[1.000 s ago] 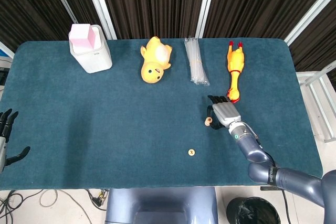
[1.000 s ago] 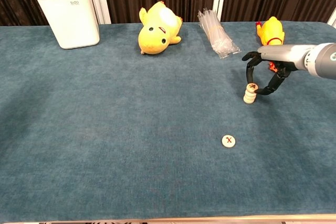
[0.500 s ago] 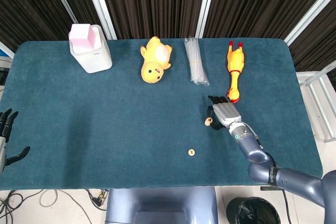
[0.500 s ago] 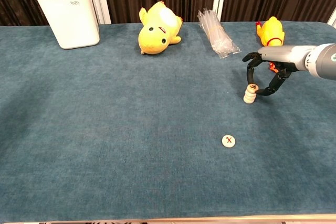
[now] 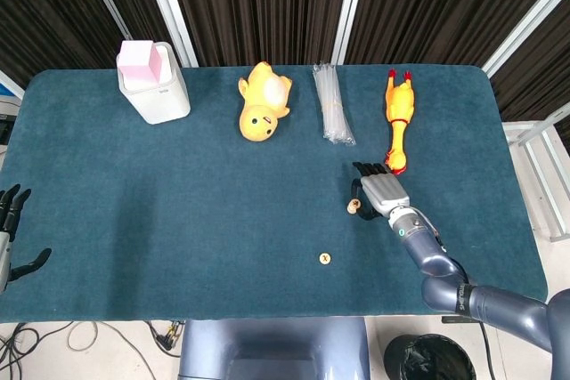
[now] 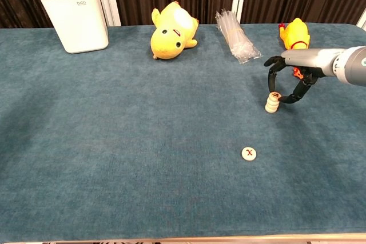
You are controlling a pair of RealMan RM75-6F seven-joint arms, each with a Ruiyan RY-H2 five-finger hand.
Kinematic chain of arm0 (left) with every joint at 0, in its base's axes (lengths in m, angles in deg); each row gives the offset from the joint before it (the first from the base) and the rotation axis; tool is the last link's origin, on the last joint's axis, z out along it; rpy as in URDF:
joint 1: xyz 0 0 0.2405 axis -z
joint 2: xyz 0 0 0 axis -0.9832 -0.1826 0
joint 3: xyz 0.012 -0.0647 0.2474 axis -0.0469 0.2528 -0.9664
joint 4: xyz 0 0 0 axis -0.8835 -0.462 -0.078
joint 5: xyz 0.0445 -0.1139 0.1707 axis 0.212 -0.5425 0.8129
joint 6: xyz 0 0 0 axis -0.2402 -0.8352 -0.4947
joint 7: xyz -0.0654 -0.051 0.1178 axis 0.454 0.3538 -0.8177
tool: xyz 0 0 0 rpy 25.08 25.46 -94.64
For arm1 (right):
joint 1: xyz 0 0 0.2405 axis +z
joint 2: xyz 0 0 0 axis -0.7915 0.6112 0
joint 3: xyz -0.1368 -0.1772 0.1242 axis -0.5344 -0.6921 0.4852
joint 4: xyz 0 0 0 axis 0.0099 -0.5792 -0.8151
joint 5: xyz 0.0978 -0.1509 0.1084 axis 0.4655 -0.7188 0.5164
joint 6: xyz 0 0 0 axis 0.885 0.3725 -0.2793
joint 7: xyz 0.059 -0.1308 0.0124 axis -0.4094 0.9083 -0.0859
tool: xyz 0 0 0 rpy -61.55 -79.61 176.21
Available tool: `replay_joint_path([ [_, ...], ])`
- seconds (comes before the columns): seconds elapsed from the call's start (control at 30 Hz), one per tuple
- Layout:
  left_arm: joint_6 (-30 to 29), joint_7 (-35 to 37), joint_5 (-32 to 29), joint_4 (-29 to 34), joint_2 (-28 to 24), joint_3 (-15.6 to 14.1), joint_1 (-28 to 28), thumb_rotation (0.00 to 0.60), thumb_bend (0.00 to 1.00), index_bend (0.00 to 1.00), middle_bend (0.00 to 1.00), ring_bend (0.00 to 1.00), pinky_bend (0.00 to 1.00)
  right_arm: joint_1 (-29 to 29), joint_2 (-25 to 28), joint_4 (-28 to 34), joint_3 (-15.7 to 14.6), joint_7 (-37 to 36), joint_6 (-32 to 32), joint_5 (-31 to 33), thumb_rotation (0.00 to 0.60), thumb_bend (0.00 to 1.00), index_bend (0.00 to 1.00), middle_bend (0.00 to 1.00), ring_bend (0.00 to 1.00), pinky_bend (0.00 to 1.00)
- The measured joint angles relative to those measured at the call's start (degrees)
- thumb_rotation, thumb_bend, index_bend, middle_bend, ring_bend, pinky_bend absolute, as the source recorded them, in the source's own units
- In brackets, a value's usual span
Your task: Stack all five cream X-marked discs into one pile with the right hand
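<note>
A short pile of cream X-marked discs (image 6: 271, 104) (image 5: 353, 207) stands on the table's right half. Its top disc (image 6: 275, 95) sits slightly tilted. My right hand (image 6: 293, 78) (image 5: 379, 191) arches over the pile from the right. A fingertip sits at the top disc's left edge and the thumb at its right side, pinching it. One more X-marked disc (image 6: 249, 153) (image 5: 325, 259) lies flat by itself, nearer the front edge. My left hand (image 5: 11, 229) hangs off the table's left edge with fingers spread and holds nothing.
Along the back stand a white box with a pink insert (image 5: 153, 82), a yellow plush duck (image 5: 263, 102), a clear bag of straws (image 5: 331, 104) and a rubber chicken (image 5: 398, 122). The chicken's head lies just behind my right hand. The table is covered in blue cloth (image 5: 178, 193).
</note>
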Motion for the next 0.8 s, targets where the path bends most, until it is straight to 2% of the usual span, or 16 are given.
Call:
replay_joint_path([
  [0.27,0.0,-0.13,-0.08,0.01,0.08,0.04,0.01,0.6,0.17,0.05,0.0,0.0,0.02,0.02,0.94,1.52,0.3,0.15,-0.64,-0.45,0.6,0.41,0.42,0.01,0.03,0.02],
  [0.57,0.13,0.67,0.21,0.07,-0.21,-0.12,0.02,0.6,0.17,0.05,0.0,0.0,0.02,-0.02,4.56,8.75,0.55,1.45,-2.29,-1.29,0.6,0.41,0.34,0.01,0.02,0.03],
  [0.8,0.23,1.04,0.36,-0.01,-0.36,-0.2,0.04,0.6,0.17,0.05,0.0,0.0,0.02,-2.47,6.73,15.4,-0.86,1.41,-7.23,-7.52,0.6,0.41,0.3,0.01,0.02,0.02],
])
